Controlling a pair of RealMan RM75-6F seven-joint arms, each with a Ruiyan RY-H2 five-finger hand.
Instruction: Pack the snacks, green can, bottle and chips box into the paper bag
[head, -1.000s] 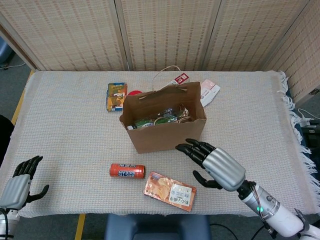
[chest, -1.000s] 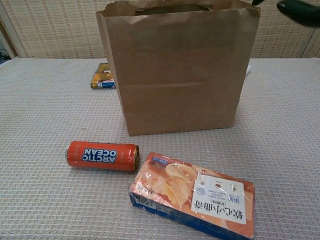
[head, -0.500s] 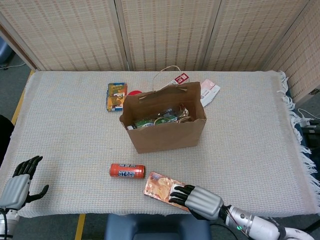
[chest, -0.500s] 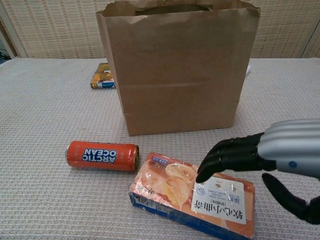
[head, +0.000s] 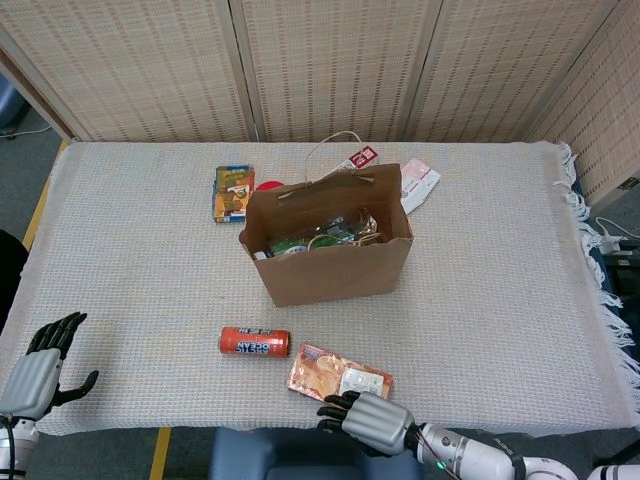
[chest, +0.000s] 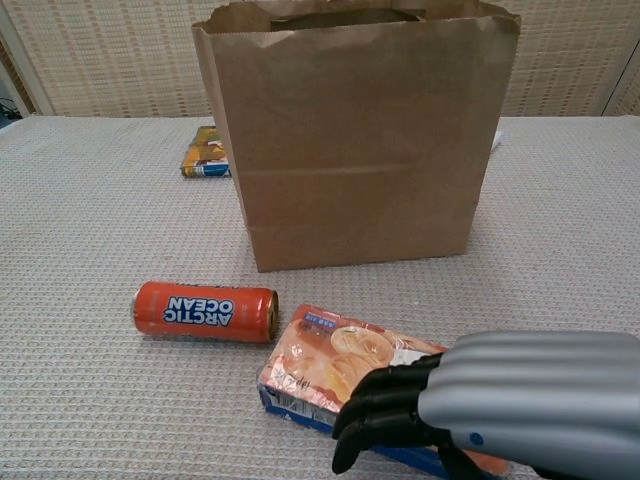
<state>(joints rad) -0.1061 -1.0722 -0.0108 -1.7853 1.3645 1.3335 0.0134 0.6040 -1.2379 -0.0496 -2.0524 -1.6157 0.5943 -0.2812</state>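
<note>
Table (head: 520, 260), cloth-covered. Paper bag (head: 330, 250) upright at centre, mouth open, several items already inside; what they are is hard to tell from above.

Chips box (chest: 330, 365) flat on the cloth in front of the bag, near the front edge. Right hand (chest: 500, 410) lies over the box's right portion, palm down, dark fingers (chest: 385, 410) curled down over its top and near edge. Whether they are clamped or only draped I cannot tell; the box is not lifted. Left hand (head: 40, 365) off at the table's left corner, fingers spread, holding nothing.

Orange can (chest: 205, 310) on its side just left of the box, apart from it. Small blue-and-yellow carton (head: 233, 192) behind the bag to the left; cards or packets (head: 418, 185) behind it to the right.

Step in hand, as I judge it: grasping the chips box. Next move calls for a firm wrap across the box's width, a lift clear of the bag's rim, then lowering end-first into the mouth.
</note>
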